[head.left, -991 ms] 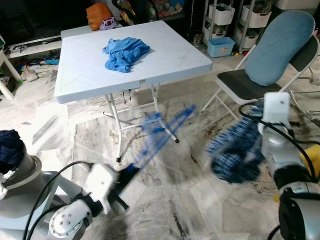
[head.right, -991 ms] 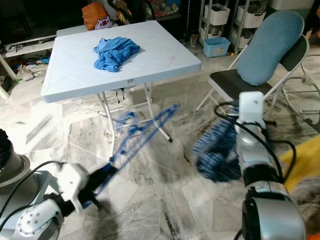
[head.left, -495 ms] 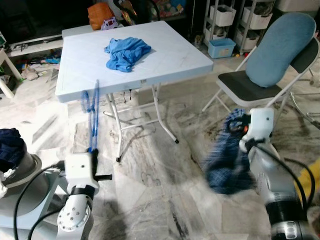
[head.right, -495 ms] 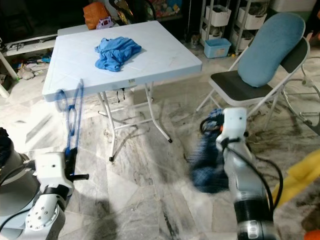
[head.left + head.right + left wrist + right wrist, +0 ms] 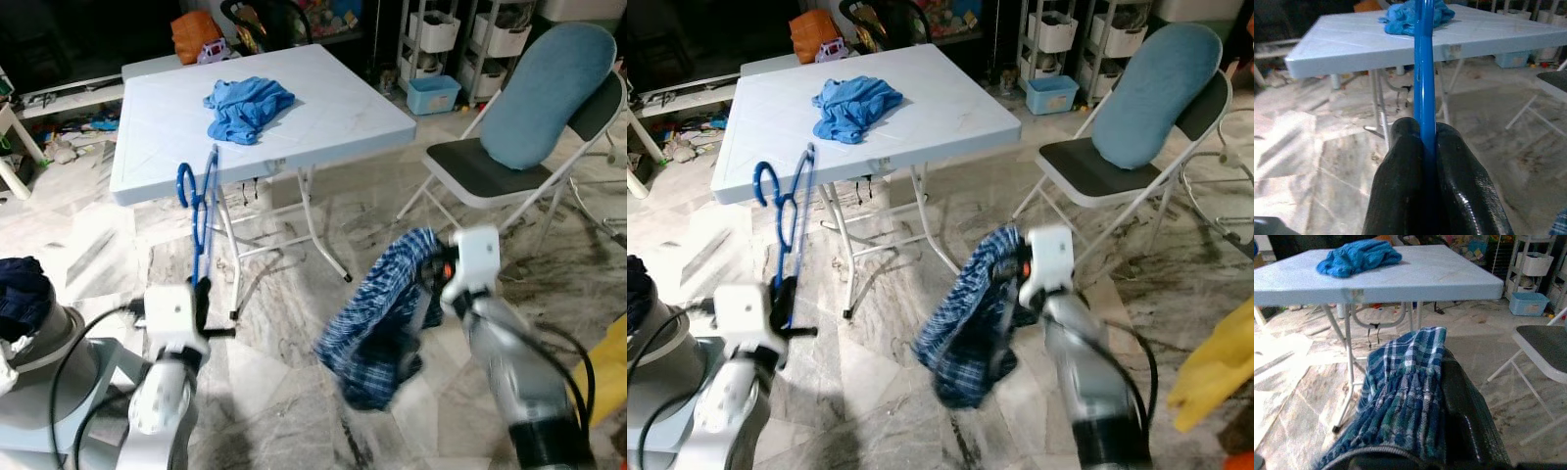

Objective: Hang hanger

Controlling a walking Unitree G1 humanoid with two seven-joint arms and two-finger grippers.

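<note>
My left gripper [image 5: 201,289] is shut on one end of a blue plastic hanger [image 5: 200,211]. It holds the hanger upright in front of the white folding table [image 5: 333,113], hook pointing left. In the left wrist view the black fingers [image 5: 1400,161] pinch the blue hanger [image 5: 1424,73]. My right gripper [image 5: 437,278] is shut on a blue plaid garment [image 5: 377,323], which hangs bunched over the marble floor to the right of the hanger. One black finger [image 5: 1465,406] shows beside the plaid garment [image 5: 1398,387]; the other is hidden under the cloth.
A light blue cloth [image 5: 247,103] lies on the table. A folding chair [image 5: 485,168] with a blue cushion [image 5: 544,93] stands at the right, with white shelving [image 5: 438,34] behind. Dark clothing [image 5: 20,294] sits low at my left and a yellow object [image 5: 617,352] at the right edge.
The left gripper swung the hanger from tilted to upright and shifted it slightly left. The right gripper carried the plaid garment left, closer to the hanger.
</note>
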